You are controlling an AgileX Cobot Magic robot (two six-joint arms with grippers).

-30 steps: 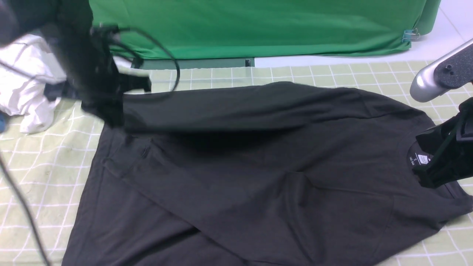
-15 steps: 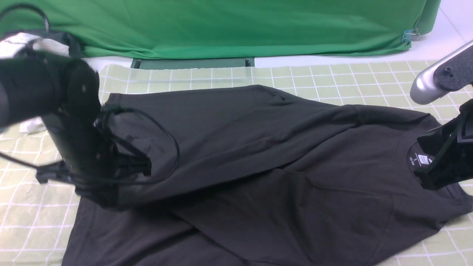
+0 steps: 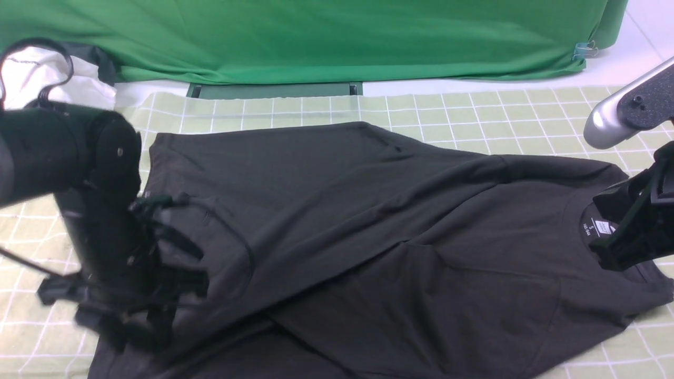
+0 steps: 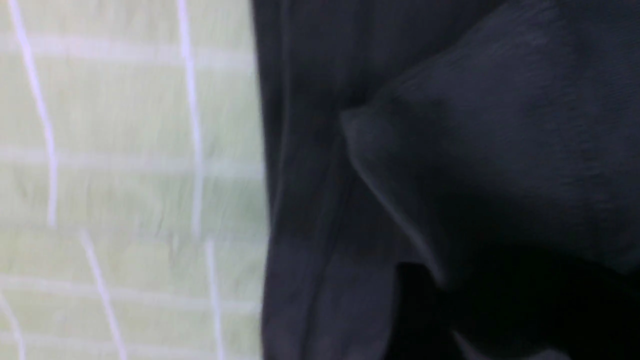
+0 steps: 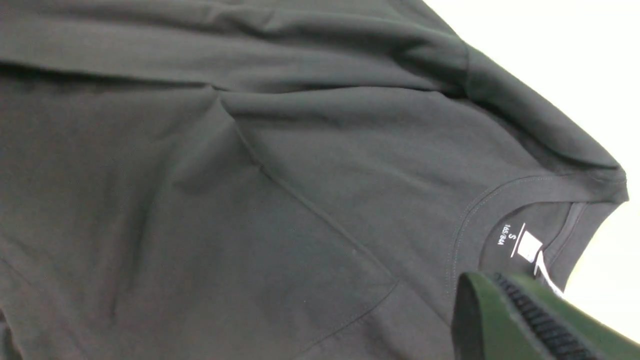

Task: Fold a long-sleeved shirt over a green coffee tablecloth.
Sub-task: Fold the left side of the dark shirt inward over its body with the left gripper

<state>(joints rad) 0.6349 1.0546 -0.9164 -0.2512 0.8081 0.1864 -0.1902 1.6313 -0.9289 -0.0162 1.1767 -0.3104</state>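
The black long-sleeved shirt (image 3: pixel 368 221) lies spread over the pale green grid tablecloth (image 3: pixel 474 110), collar to the right, with its far half folded forward over the body. My left gripper (image 3: pixel 131 321) is low at the shirt's near-left part, blurred, with fabric bunched against it. Its wrist view shows only a dark shirt fold (image 4: pixel 475 150) beside the tablecloth (image 4: pixel 125 175), and the jaws are lost in darkness. My right gripper (image 3: pixel 605 252) is shut, its tip (image 5: pixel 492 285) hanging above the collar by the white neck label (image 5: pixel 529 247).
A plain bright green fabric (image 3: pixel 342 37) hangs along the back. A white garment (image 3: pixel 37 79) lies at the back left behind my left arm. A silver arm link (image 3: pixel 621 113) juts in at the upper right. A black cable loops over the shirt by the left gripper.
My left arm swept from the back left toward the front and down, carrying the shirt's lifted far edge over the body. The right gripper stayed above the collar.
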